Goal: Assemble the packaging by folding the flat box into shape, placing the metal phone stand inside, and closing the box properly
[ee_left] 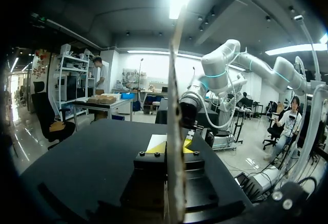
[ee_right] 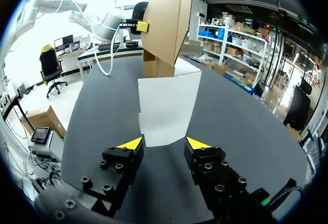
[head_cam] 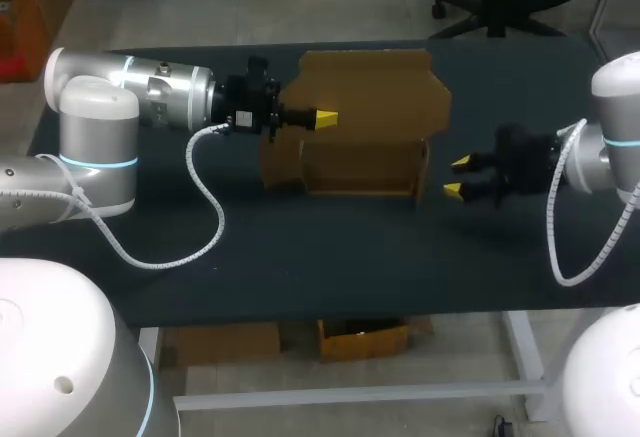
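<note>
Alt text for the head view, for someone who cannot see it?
The left pincer grips the raised lid of an open cardboard box on a dark table. The right pincer hovers open beside the box's right side.

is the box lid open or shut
Open. The box lid stands raised behind its tray, its edge held between the left gripper's fingers; the right gripper is open, clear of it.

The head camera looks down from above and behind, far enough to take in the whole table with the cardboard box near its middle. The left wrist camera sits right at the box, looking along one panel edge-on toward the right arm beyond. The right wrist camera faces the box from the opposite side, well back; all three share it
</note>
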Controlling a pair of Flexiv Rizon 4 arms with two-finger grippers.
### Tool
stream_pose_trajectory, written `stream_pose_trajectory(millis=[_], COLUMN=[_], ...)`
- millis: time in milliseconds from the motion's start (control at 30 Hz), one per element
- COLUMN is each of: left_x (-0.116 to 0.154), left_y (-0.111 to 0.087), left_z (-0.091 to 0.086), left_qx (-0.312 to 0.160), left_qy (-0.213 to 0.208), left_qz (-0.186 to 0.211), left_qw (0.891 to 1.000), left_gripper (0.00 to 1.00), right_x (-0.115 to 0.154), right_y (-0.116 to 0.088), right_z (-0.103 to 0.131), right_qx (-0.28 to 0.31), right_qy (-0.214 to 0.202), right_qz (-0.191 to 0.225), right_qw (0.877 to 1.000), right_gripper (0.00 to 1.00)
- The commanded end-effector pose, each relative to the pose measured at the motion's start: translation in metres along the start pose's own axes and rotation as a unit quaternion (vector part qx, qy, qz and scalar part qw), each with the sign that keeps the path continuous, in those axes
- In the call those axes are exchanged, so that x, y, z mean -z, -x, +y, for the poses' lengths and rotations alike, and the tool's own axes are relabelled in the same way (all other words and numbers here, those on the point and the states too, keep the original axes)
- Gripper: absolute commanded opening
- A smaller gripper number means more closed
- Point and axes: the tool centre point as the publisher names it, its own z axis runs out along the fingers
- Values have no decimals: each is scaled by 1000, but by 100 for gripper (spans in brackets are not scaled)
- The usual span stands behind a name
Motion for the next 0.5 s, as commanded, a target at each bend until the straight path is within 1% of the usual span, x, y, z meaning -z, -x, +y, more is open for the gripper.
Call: stream_pose_trajectory(millis=[33, 100, 167, 267, 333, 467, 500], left_x=[-2, -2, -2, -2, -2, -2, -2], left_y=[1, 1, 1, 1, 1, 1, 1], left_z=[4, 4, 4, 4, 4, 4, 4], left_qx=[0, 0, 0, 0, 0, 0, 0], left_qy=[-1, -1, -1, -1, -1, -1, -1], left_qz=[1, 1, 1, 1, 1, 1, 1], left_qw=[1000, 1000, 1000, 1000, 1000, 1000, 1000], left_gripper=[0, 0, 0, 0, 0, 0, 0], right_x=[-4, -7, -11, -17, -20, -24, -25], right_y=[0, 0, 1, 3, 4, 8, 9], right_z=[5, 6, 7, 8, 9, 9, 9], right_qx=[13, 21, 27, 33, 36, 37, 37], right_qy=[-4, -3, -2, 2, 5, 10, 12], right_qz=[4, 8, 10, 13, 15, 14, 13], right_qw=[1000, 1000, 1000, 999, 999, 999, 999], right_gripper=[49, 50, 58, 65, 64, 50, 49])
